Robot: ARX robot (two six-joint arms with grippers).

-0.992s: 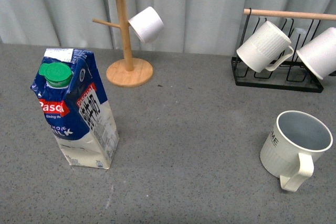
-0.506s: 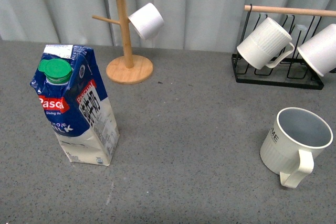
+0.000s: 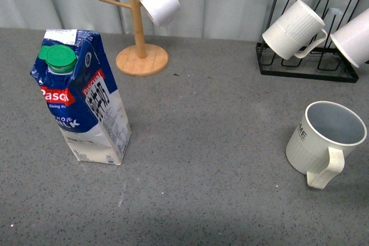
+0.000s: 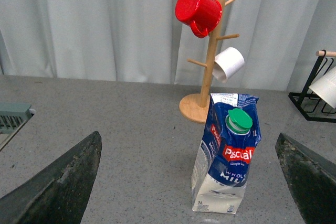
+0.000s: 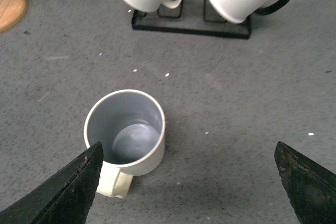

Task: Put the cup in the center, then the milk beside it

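Observation:
The cup (image 3: 326,142), a ribbed cream-white mug with a grey-blue inside, stands upright at the right of the grey table, handle toward me. In the right wrist view the cup (image 5: 126,135) sits ahead of my open right gripper (image 5: 188,144), nearer one finger, not between the jaws. The milk (image 3: 83,105), a blue and white carton with a green cap, stands upright at the left. In the left wrist view the milk (image 4: 228,161) stands ahead of my open, empty left gripper (image 4: 188,135). Neither arm shows in the front view.
A wooden mug tree (image 3: 138,44) at the back holds a smooth white cup (image 3: 160,4) and a red mug (image 4: 197,11). A black wire rack (image 3: 305,67) at the back right holds a ribbed white mug (image 3: 291,30) and another white mug (image 3: 354,38).
The front view has shifted, so everything sits higher in the picture and the red mug has left the frame. The carton and cup have not moved on the table.

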